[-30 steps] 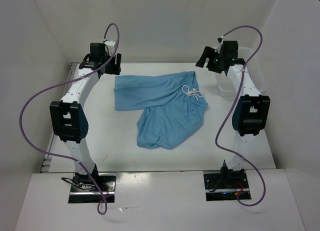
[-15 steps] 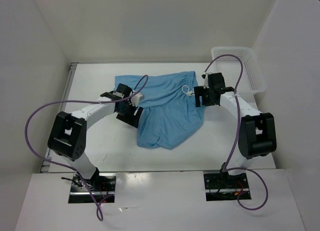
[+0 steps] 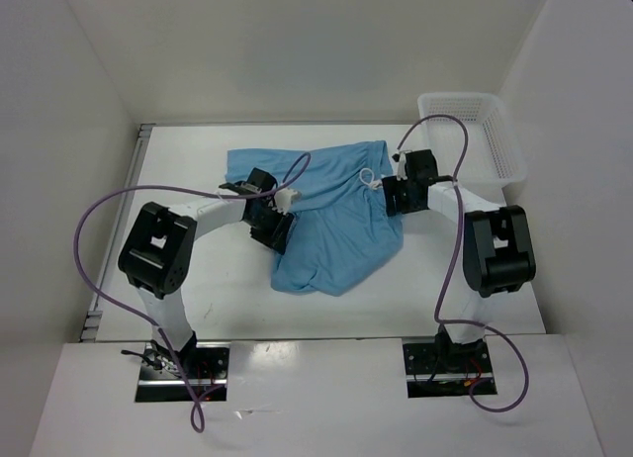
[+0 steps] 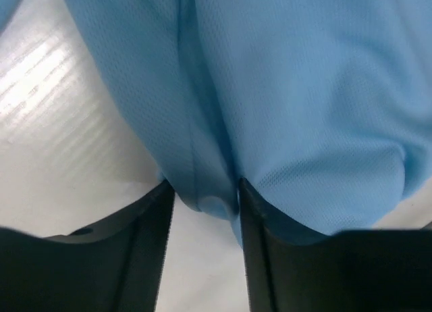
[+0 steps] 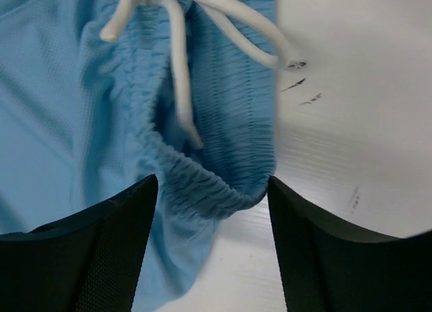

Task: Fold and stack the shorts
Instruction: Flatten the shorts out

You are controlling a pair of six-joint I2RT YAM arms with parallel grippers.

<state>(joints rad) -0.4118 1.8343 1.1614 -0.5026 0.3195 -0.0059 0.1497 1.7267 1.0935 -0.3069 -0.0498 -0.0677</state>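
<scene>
Top external view: the shorts (image 3: pixel 331 220) lie crumpled in the middle of the frame on the table (image 3: pixel 198 274). One leg is spread toward the upper left and the rest is bunched toward the lower centre. Nothing is folded yet.
Left gripper: my left gripper (image 3: pixel 271 226) is down on the left edge of the cloth, where the layers overlap and give me a ridge to take.
Left wrist view: my fingers (image 4: pixel 145 248) are drawn close together with a raised fold of blue fabric between them, touching both sides. I judge this a pinch still closing on the shorts.
Right gripper: my right gripper (image 3: pixel 393 194) is at the right edge of the cloth, just beside the drawstring (image 3: pixel 374 180).
Right wrist view: my jaws stand wide apart and straddle the waistband (image 5: pixel 202 184) at the lower centre of the frame, holding nothing yet. The gathered elastic is the firmest edge to hold.
Why two ends: with one hold on each side I can lift and stretch the heap flat, which it needs before any fold.
Basket: the basket (image 3: pixel 461 97) sits at the upper right, well apart from the cloth.
Risk: the pinch may catch a single layer, so the fabric drags rather than opens.
</scene>
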